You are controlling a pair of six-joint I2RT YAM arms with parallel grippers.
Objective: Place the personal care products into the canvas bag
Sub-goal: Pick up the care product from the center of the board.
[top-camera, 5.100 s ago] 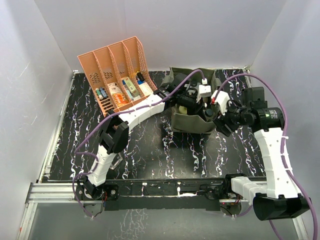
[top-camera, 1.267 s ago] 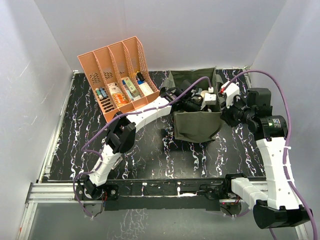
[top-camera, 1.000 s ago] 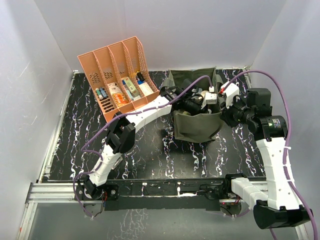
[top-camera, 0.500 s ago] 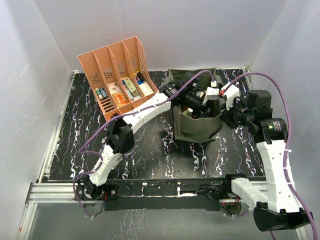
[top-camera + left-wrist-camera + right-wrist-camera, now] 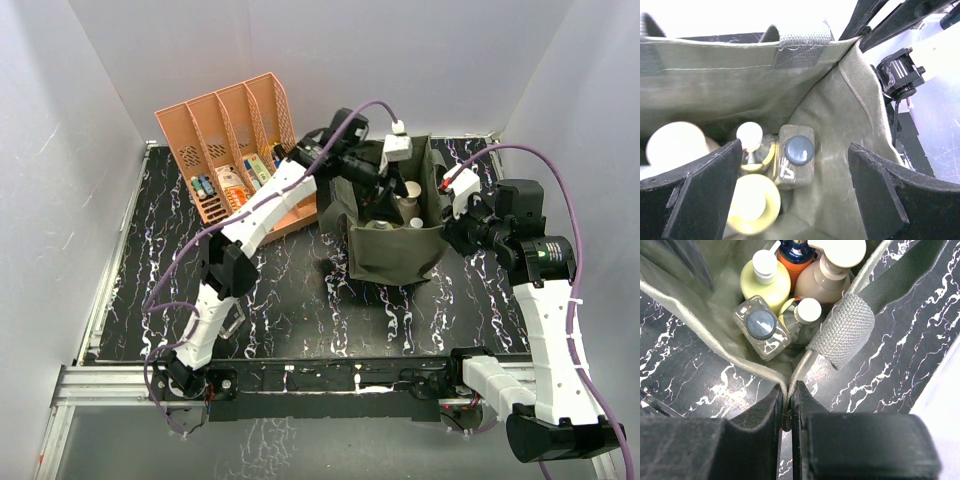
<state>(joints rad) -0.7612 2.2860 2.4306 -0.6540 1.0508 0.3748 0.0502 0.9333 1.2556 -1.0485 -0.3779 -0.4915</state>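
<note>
Personal care products [image 5: 782, 287] sat packed upright in the canvas bag [image 5: 395, 250], which stood open-mouthed on the black marbled table [image 5: 280, 290], right of centre and just to the right of the salmon-orange rack [image 5: 225, 125]. Looking down through the right wrist camera, we counted five of them. They were the yellow white-capped bottle [image 5: 765, 279], the orange-and-blue pump [image 5: 797, 254] behind it, the tan pump [image 5: 826, 277], the small clear round bottle [image 5: 804, 317] with its white cap, and the clear pack [image 5: 761, 326], of which only one dark cap showed. We could not pick out the white bottle for certain; a pale round blur at the left of the left wrist view could have been it or a pump head. We saw the left gripper [image 5: 794, 150] hanging at the bag's mouth with its fingers [image 5: 695, 195] spread wide and nothing between them, the bottle tops below it. We found the right gripper [image 5: 786, 395] pinched tight on the rim at the bag's right-hand corner, beside a woven strap [image 5: 846, 327]. Small boxes and tubes [image 5: 245, 180] lay in the rack's compartments.
</note>
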